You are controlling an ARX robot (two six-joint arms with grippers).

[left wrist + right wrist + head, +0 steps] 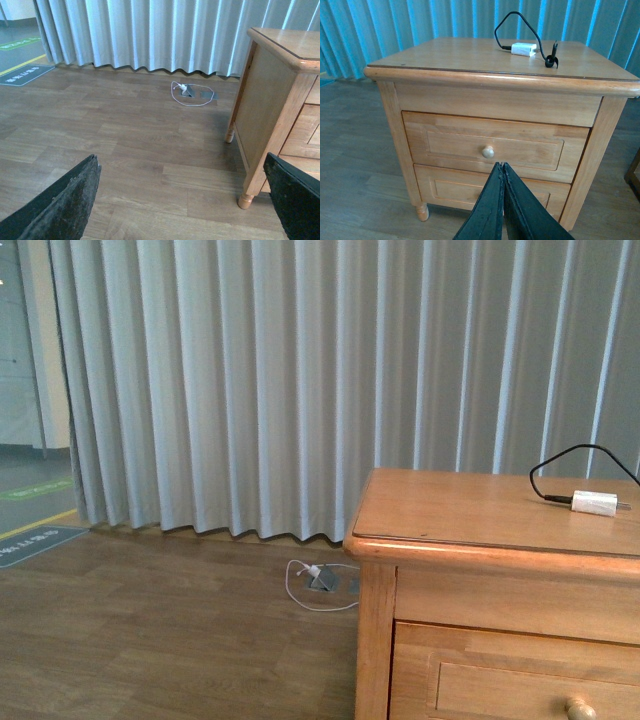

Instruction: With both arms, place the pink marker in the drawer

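Left tool [180, 200] spread wide over bare floor [125, 145] — right tool [503, 200] pinched closed, empty, facing closed drawer [490, 145].

A curtained room set up like a bedroom corner, though it feels more like a test space than a home.

I face a honey-coloured wooden nightstand [495, 100] on wood-plank flooring [125, 150], with pale floor-length curtains [250, 380] behind. A floor socket [192, 92] with a white cable sits by the curtain, and painted floor markings [35, 540] at the far side suggest a lab or hall.
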